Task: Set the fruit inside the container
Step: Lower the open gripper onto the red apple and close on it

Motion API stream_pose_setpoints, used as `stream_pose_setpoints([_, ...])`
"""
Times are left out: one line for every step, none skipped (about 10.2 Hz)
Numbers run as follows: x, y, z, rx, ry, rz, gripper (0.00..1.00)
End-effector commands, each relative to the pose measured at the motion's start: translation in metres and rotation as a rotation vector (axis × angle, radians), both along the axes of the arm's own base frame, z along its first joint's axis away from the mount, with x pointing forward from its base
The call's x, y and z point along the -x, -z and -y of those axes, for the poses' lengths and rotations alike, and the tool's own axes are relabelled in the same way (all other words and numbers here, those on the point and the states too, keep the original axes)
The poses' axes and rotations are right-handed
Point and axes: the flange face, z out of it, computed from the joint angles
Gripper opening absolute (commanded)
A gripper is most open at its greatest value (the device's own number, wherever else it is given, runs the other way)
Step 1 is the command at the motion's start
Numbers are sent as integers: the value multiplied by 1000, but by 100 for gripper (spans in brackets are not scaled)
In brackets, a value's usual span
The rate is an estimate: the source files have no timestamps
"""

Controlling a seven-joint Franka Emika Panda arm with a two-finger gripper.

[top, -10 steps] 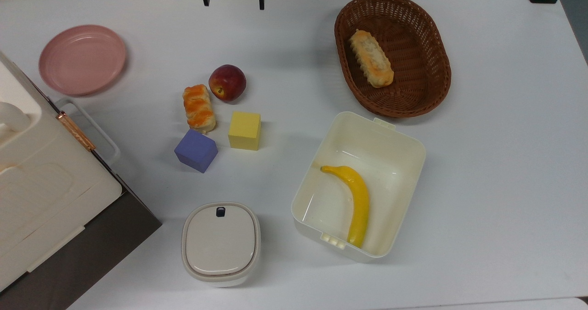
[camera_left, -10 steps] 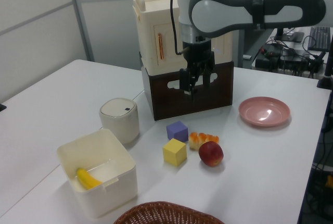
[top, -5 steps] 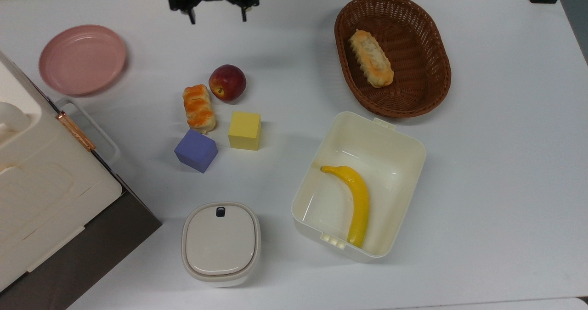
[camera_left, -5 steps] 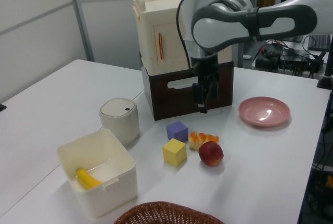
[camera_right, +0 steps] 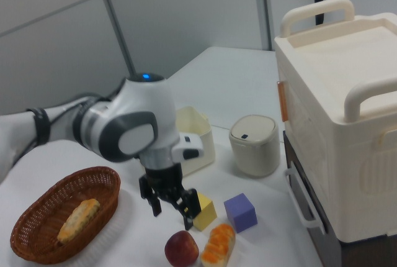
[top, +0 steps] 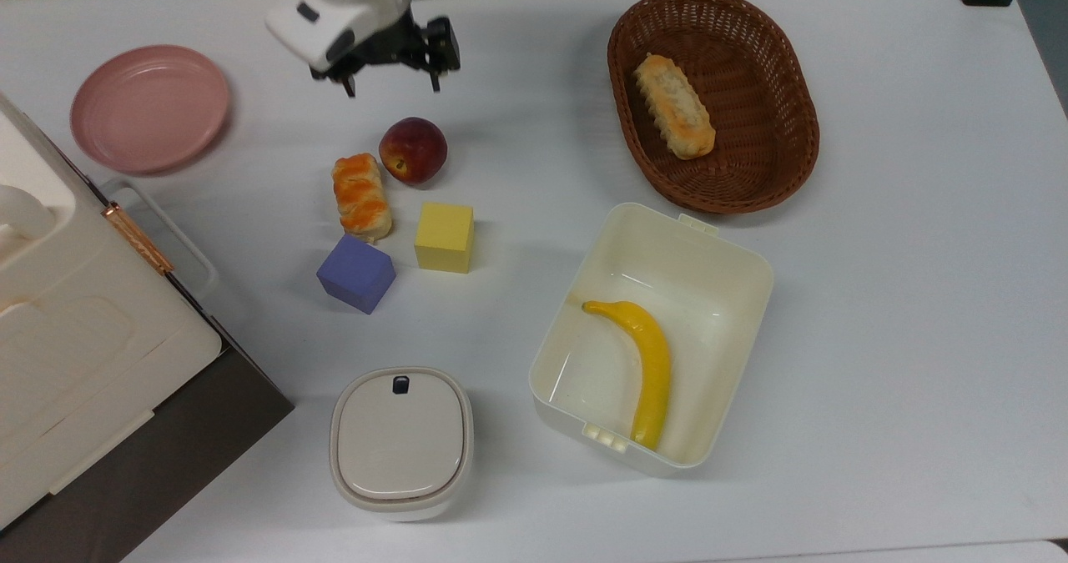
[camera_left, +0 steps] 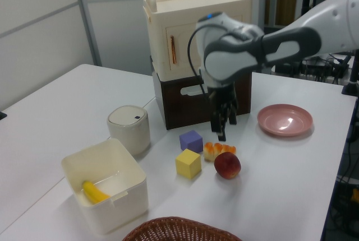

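Your gripper (top: 390, 87) hangs spread wide and empty just above the fruit (top: 413, 150), fingers pointing down to straddle it; the fruit sits on the table beside the roll (top: 360, 196), well apart from the container (top: 734, 254)

The basket (camera_left: 178, 229) is cut off by the left view's bottom edge. In the right view, the container (camera_right: 197, 138) is half hidden behind the arm, and the yellow cube (camera_right: 205, 213) partly behind a finger (camera_right: 188, 217).
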Motion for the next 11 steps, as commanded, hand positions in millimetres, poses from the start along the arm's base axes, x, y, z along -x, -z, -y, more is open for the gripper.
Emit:
stream_pose_setpoints([-10,72,4,-6,2,-47,100])
stream_pose_setpoints([-12,91,6,-5,3,-70,100])
stream_pose_setpoints([-14,100,5,-5,1,-75,100])
stream_pose_setpoints([-15,105,5,-5,1,-78,100])
stream_pose_setpoints([-16,106,4,-3,-2,-80,100])
stream_pose_setpoints([-15,107,3,-2,-4,-83,83])
stream_pose_setpoints([-15,105,1,-1,-1,-85,63])
stream_pose_setpoints([-17,92,-7,11,45,-68,57])
stream_pose_setpoints([-22,66,-23,20,53,-48,56])
stream_pose_setpoints([-30,29,-32,21,42,-24,56])
stream_pose_setpoints([-43,-11,-55,22,22,28,57])
